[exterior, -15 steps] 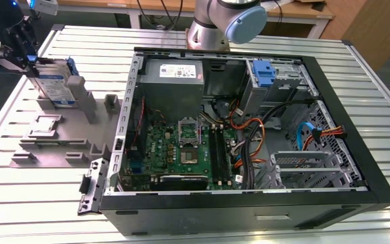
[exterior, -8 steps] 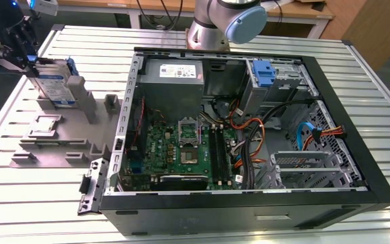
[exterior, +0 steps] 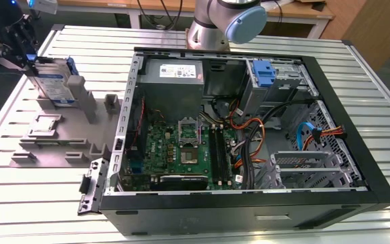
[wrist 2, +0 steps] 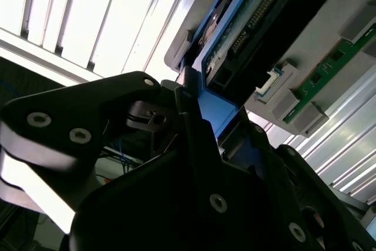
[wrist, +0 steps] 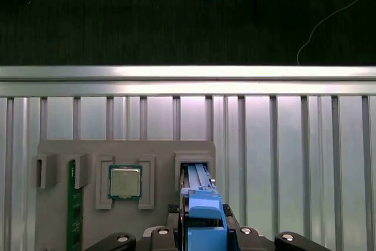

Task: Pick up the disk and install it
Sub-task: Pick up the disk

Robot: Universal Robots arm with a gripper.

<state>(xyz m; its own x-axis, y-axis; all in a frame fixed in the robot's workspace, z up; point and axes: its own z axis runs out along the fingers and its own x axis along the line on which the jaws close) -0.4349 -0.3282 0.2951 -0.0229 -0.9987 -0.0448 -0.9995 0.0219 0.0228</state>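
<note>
The disk (exterior: 54,84) stands on edge in a slot of the grey parts fixture (exterior: 53,145) at the exterior view's left, outside the computer case. It is silver with a blue-and-white label and blue side rails. My gripper (exterior: 35,61) reaches it from the left and is shut on its upper end. In the first wrist view the disk's blue rail (wrist: 205,218) sits between the black fingers of my gripper (wrist: 205,236). The second wrist view shows the disk's connector edge (wrist 2: 258,24) and its blue rail clamped in my gripper (wrist 2: 197,107).
The open computer case (exterior: 378,168) lies on the slatted metal table, with a motherboard, cables, a grey power supply (exterior: 174,71) and a drive bay holding a blue bracket (exterior: 266,73). The fixture also carries a processor chip (wrist: 124,181) and a green memory stick (wrist: 73,216). The arm's base (exterior: 222,20) stands behind the case.
</note>
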